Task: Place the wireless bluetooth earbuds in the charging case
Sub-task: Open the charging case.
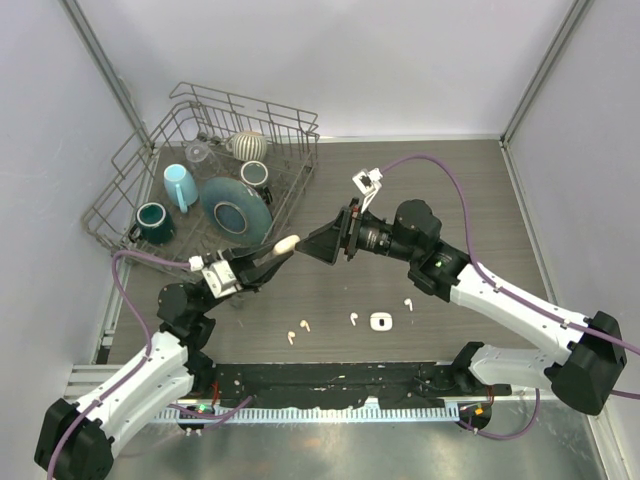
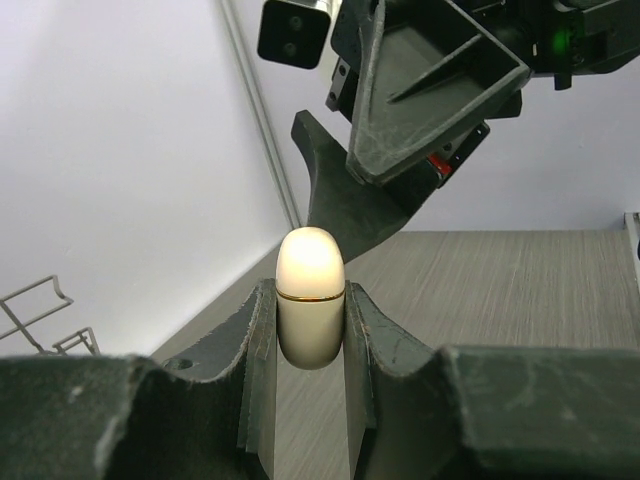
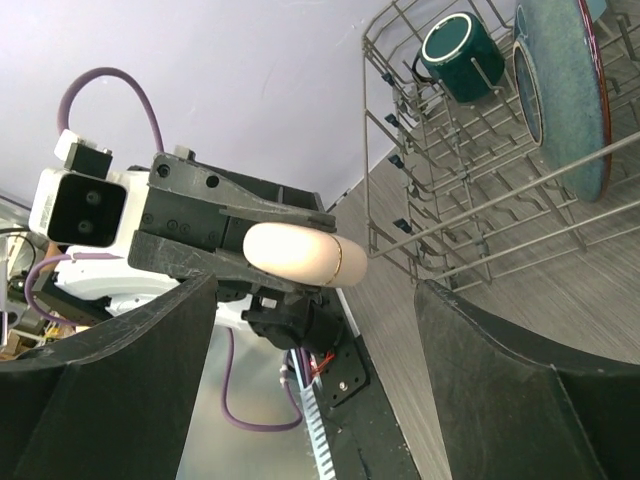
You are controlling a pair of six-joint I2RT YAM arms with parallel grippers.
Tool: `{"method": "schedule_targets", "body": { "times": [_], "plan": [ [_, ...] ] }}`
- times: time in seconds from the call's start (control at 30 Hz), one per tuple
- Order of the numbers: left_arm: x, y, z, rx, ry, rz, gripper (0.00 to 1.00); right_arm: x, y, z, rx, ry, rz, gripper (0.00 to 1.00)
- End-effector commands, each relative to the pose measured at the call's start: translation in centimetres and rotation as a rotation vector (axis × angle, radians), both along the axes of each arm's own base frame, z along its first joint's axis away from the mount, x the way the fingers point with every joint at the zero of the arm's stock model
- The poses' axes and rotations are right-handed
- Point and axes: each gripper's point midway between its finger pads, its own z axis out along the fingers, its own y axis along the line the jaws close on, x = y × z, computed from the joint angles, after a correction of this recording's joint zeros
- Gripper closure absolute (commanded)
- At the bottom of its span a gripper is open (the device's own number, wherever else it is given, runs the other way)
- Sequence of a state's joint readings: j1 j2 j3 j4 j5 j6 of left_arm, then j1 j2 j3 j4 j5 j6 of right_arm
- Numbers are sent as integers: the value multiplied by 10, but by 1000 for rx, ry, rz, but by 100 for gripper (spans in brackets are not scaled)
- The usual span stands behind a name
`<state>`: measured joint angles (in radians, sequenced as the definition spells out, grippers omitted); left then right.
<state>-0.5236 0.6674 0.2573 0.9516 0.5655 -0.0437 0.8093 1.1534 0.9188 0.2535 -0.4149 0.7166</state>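
My left gripper is shut on the charging case, a cream capsule with a thin gold seam. It holds the case above the table with the rounded end sticking out past the fingertips. My right gripper is wide open and empty, facing the case's free end from the right without touching it. In the right wrist view the case lies just beyond the open fingers. Several tiny white earbuds lie on the table near the front: two at the left, one in the middle, one to the right.
A small white rounded piece lies among the earbuds. A wire dish rack at the back left holds mugs, a blue plate and a striped bowl; it also shows in the right wrist view.
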Motion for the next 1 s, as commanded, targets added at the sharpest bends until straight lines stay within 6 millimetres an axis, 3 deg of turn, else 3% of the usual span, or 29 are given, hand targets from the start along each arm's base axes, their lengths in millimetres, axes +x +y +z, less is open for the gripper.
{"method": "schedule_targets", "body": {
  "times": [0.0, 0.6, 0.73, 0.83, 0.97],
  "plan": [
    [-1, 6, 20, -57, -63, 33, 100, -4, -2, 4, -4, -39, 16, 16],
    [-9, 2, 27, -57, -78, -21, 100, 16, 4, -11, -35, 13, -55, 30],
    [-19, -7, 22, -3, -86, -92, 100, 17, 6, -2, -11, 3, -54, 31],
    [-31, -19, 8, 122, -80, -191, 100, 20, 7, 5, 5, -2, -52, 31],
    [-37, -19, 7, 131, -87, -210, 100, 21, 12, 10, 8, -2, -31, 32]
  ]
}}
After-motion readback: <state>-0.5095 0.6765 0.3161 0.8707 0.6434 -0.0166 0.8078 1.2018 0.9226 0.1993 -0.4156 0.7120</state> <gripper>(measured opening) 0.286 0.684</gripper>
